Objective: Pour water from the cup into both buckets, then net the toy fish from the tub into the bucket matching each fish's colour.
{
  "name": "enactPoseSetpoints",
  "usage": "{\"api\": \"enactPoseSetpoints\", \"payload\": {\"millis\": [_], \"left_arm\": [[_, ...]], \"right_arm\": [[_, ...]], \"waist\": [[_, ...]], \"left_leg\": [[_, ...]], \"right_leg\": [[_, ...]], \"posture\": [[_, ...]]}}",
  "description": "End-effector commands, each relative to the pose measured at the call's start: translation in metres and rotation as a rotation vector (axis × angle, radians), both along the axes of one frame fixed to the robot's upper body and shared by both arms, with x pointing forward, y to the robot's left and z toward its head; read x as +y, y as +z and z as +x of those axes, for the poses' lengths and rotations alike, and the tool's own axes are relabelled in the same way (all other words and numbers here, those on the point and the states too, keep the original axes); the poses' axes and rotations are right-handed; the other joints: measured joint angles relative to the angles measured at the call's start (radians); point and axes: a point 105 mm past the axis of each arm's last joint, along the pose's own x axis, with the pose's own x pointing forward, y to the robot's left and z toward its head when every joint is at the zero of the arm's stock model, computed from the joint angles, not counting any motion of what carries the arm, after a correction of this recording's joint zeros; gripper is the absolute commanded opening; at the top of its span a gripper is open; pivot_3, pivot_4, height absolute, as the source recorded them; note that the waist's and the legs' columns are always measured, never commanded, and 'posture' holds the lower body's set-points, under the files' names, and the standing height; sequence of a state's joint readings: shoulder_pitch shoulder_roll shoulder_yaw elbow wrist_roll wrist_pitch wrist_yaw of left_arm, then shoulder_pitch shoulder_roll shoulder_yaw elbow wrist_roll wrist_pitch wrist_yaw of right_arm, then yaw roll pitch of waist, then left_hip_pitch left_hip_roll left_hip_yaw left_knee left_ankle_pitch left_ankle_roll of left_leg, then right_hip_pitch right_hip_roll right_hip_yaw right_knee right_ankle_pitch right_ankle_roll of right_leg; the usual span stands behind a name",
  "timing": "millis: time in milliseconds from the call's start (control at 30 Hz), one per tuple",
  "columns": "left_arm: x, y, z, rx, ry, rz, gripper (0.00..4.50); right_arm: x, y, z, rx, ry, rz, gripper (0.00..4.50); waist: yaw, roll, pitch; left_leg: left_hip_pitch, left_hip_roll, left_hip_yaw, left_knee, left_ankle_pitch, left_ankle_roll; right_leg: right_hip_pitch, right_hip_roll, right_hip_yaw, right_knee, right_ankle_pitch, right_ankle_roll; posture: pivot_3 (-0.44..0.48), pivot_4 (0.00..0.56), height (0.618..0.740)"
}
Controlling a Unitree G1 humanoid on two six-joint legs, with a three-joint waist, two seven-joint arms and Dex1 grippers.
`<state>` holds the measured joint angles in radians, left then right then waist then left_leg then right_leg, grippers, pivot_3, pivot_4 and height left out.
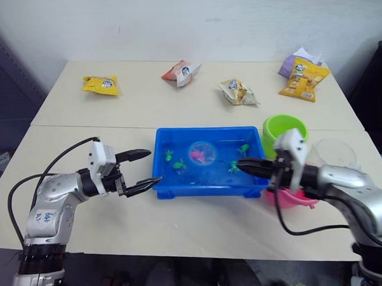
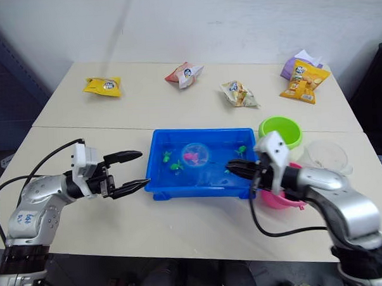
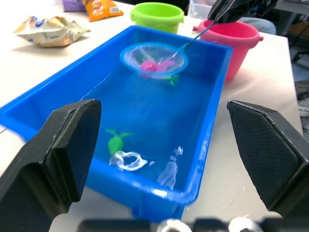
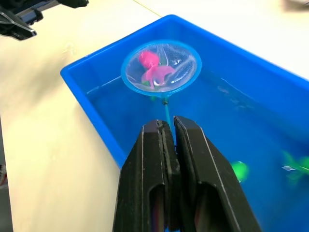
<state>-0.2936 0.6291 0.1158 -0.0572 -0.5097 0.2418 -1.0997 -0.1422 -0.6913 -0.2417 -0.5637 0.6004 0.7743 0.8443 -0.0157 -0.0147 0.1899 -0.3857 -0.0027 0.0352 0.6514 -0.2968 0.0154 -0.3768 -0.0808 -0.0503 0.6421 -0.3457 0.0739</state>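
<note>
The blue tub (image 1: 199,192) of water sits mid-table. My right gripper (image 1: 243,167) is shut on the thin handle of the net (image 1: 201,154), whose hoop hangs over the tub's middle with pink toy fish (image 4: 153,70) in the mesh. Several green fish (image 1: 179,165) lie in the water. The lime green bucket (image 1: 284,131) stands beyond the tub's right end. The pink bucket (image 1: 296,200) is nearer, partly hidden behind my right arm. The clear cup (image 1: 334,152) stands right of both. My left gripper (image 1: 144,168) is open and empty, just left of the tub.
Snack bags lie along the far side of the table: yellow (image 1: 101,85), red and white (image 1: 181,72), beige (image 1: 238,91), orange (image 1: 304,78) and purple (image 1: 298,57). A seam in the tabletop (image 1: 89,127) runs behind the tub.
</note>
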Motion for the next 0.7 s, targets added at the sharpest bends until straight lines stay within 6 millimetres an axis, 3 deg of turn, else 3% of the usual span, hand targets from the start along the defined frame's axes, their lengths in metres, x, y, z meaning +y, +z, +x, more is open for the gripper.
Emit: {"api": "enactPoseSetpoints", "payload": {"millis": [33,267,533,700], "left_arm": [[-0.019,0.011,-0.007,-0.007,-0.110,-0.025,4.49],[-0.049,0.017,-0.013,0.020,-0.273,-0.048,4.49],[-0.067,0.016,-0.007,0.031,-0.368,-0.053,4.49],[-0.072,0.012,-0.006,0.044,-0.408,-0.038,4.49]], "right_arm": [[-0.007,0.021,-0.019,-0.097,0.010,0.012,0.00],[-0.044,0.029,-0.053,-0.189,-0.104,0.021,0.00],[-0.092,0.020,-0.085,-0.250,-0.356,0.026,0.00],[-0.119,0.001,-0.103,-0.305,-0.467,-0.101,0.00]], "waist": [[0.001,0.000,0.000],[0.016,0.000,0.000],[0.016,0.000,0.000],[0.015,0.000,0.000]], "left_leg": [[0.000,0.000,0.000,0.000,0.000,0.000],[0.000,0.000,0.001,0.001,0.000,0.000],[0.001,-0.001,0.001,0.001,0.000,0.001],[0.004,0.000,0.002,0.000,0.001,0.000]], "right_leg": [[0.000,0.000,0.000,0.000,0.000,0.000],[0.001,0.001,0.001,0.001,0.000,0.000],[0.002,0.002,0.002,0.001,0.001,0.002],[0.002,0.002,0.003,0.000,0.001,0.002]], "posture": [[0.000,0.150,0.740],[0.000,0.150,0.740],[0.000,0.150,0.740],[0.000,0.150,0.740]]}}
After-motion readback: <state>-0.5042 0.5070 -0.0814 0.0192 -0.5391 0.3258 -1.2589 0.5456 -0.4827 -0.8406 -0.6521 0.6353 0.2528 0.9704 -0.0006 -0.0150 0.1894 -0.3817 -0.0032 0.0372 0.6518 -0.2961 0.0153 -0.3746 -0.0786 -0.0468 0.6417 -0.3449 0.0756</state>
